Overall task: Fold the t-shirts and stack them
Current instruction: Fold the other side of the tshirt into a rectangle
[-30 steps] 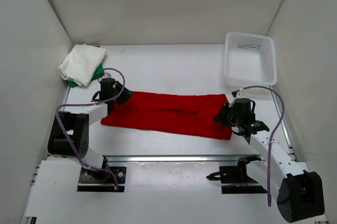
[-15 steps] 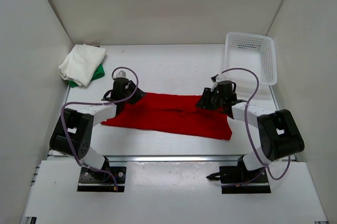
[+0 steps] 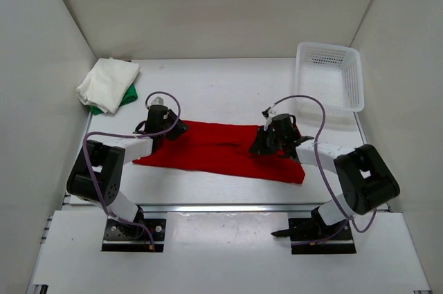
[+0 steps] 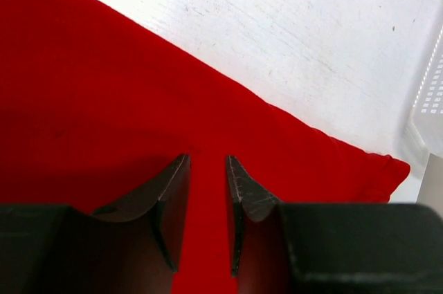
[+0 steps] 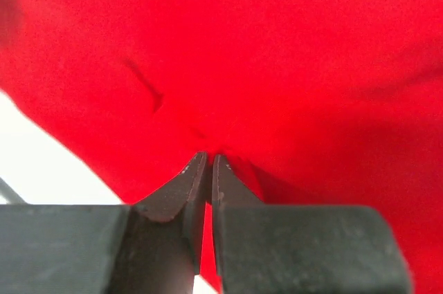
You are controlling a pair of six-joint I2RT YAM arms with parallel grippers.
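Observation:
The red t-shirt (image 3: 214,152) lies on the table folded into a long strip running left to right. My left gripper (image 3: 173,130) sits low over its upper left corner. In the left wrist view its jaws (image 4: 208,159) stand a little apart, and flat red cloth (image 4: 104,100) shows through the gap without bunching. My right gripper (image 3: 259,147) is down on the strip's right part. In the right wrist view it (image 5: 209,155) is shut on a pucker of the red cloth (image 5: 277,66). An off-white t-shirt (image 3: 107,83) lies folded on a green one (image 3: 128,95) at the back left.
A white mesh basket (image 3: 329,76) stands at the back right, and its edge (image 4: 429,100) shows in the left wrist view. White walls enclose the table on three sides. Both arm bases sit on the rail at the near edge.
My right gripper swung from the strip's right end inward onto the cloth and shut on it. The left gripper crept slightly right along the upper left corner.

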